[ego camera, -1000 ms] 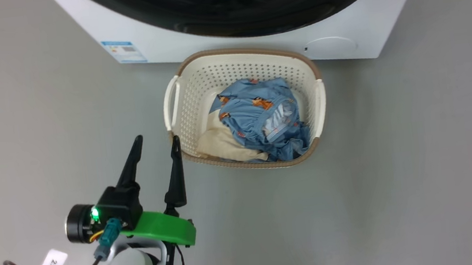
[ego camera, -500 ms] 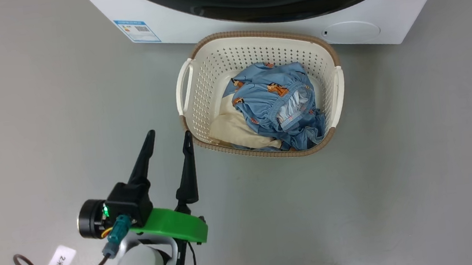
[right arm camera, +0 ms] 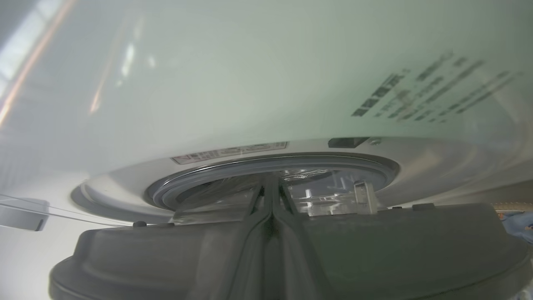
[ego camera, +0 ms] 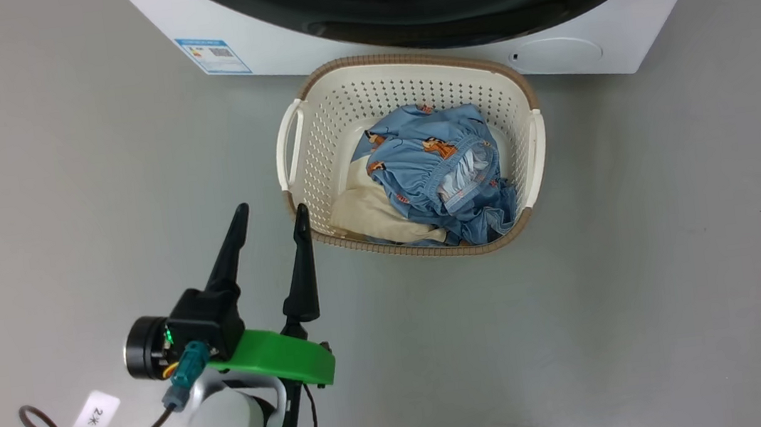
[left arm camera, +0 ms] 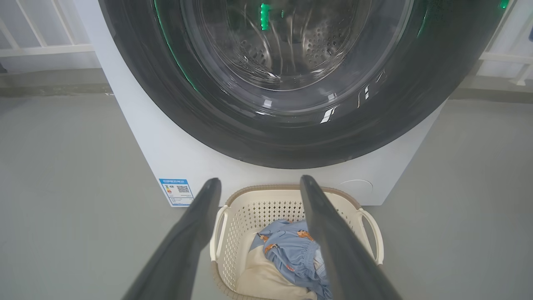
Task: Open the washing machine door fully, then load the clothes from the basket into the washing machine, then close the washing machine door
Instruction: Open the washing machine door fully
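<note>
Left gripper [ego camera: 271, 208] fingers gape wide beside the basket [ego camera: 406, 59] of clothes [ego camera: 432, 164]; right gripper [right arm camera: 270, 187] fingers pressed together, empty, by the washing machine door [left arm camera: 166, 104]

Illumination was bright, even and diffuse, strongest in the pale background behind the washing machine [ego camera: 290, 48]. Floor [ego camera: 646, 283] in front of the machine: matte grey, with only soft, faint shadows. Washing machine door [left arm camera: 233, 133]: the glossy rim bore white glints and green streaks. Left wrist view: the machine was sharp, its sides bowed by the wide lens, while the left gripper [left arm camera: 260, 180] before it was soft. Right wrist view: hazy, washed-out and greenish. Print on the machine's panel was smeared and the right gripper [right arm camera: 270, 191] was blurred.
</note>
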You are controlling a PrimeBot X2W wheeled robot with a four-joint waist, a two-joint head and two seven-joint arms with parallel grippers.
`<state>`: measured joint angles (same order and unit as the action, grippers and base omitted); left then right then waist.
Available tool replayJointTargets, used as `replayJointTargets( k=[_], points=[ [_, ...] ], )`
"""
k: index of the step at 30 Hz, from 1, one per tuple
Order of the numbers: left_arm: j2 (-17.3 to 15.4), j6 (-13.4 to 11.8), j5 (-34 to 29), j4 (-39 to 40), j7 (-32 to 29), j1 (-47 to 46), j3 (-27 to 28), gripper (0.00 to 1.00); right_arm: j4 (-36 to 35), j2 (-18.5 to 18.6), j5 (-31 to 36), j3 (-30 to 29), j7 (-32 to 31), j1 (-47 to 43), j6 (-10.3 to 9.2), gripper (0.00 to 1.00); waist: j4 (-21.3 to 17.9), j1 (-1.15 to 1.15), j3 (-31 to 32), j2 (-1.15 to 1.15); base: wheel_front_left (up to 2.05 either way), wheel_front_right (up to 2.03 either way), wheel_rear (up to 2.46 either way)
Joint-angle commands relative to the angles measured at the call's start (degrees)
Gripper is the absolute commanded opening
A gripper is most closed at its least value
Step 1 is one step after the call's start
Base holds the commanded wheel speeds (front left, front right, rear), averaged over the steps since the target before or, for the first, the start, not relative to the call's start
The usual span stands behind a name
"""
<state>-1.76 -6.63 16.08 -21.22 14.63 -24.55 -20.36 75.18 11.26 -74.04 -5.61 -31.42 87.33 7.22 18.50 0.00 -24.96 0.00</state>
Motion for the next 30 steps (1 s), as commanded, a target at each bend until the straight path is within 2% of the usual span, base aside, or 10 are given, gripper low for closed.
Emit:
replayJointTargets(
  k=[1, 13, 30],
  points=[
    [-1.1, -0.6, 0.3, 1.3, 0.4, -0.8, 1.6, 1.0, -1.2, -3.5, 0.4, 0.7, -1.4, 0.7, 0.26, 0.0, -0.1, 0.0, 0.2, 0.0, 0.0, 0.0, 0.0],
    [-1.1, -0.4, -0.6, 0.6, 0.4, -0.5, 2.2, 1.0, -5.8, -4.8, -0.2, 2.3, -9.6, -4.3, 0.26, 0.0, -1.8, 0.0, 1.6, 0.0, 0.0, 0.0, 0.0],
    [-1.1, -0.2, -1.1, -0.4, 0.4, 1.5, 2.8, 1.0, -20.2, -7.8, -5.9, 3.9, -23.3, -18.6, 0.26, 0.0, -3.4, 0.0, 5.3, 0.0, 0.0, 0.0, 0.0]
  ],
)
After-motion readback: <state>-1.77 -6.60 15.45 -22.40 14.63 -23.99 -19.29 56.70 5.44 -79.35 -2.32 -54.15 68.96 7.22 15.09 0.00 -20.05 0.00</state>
